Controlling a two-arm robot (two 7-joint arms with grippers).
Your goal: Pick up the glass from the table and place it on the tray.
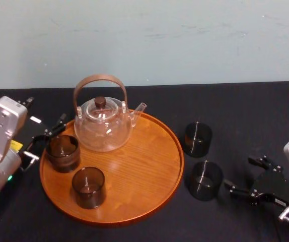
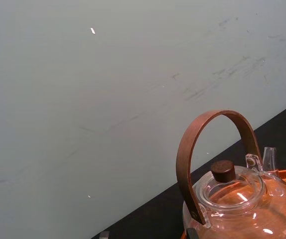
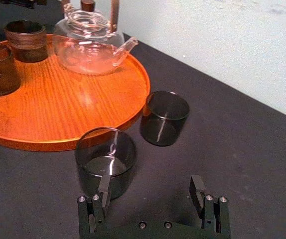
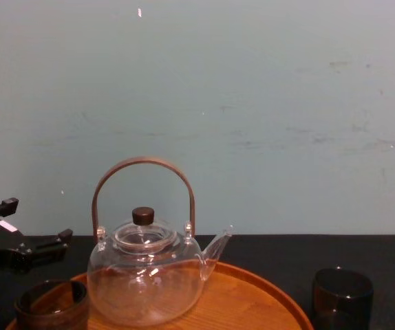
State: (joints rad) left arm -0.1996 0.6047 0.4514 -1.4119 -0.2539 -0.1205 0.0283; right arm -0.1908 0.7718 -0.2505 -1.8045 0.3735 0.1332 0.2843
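Right gripper (image 3: 150, 185), spread wide, sits just right of the near glass (image 3: 105, 158), ungripped on the table (image 3: 242, 149); lifting and placing remain. Left gripper (image 1: 48, 137), apparently also spread, hangs beside the tray (image 1: 144, 161).

The tray (image 1: 157, 169) is bare on its right side, so there is room to come in there. The teapot (image 1: 104, 127) fills the back. Two other glasses crowd the left.

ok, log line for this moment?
left pincer open beside rim glass on tray | right pincer open, facing near glass | far glass on table
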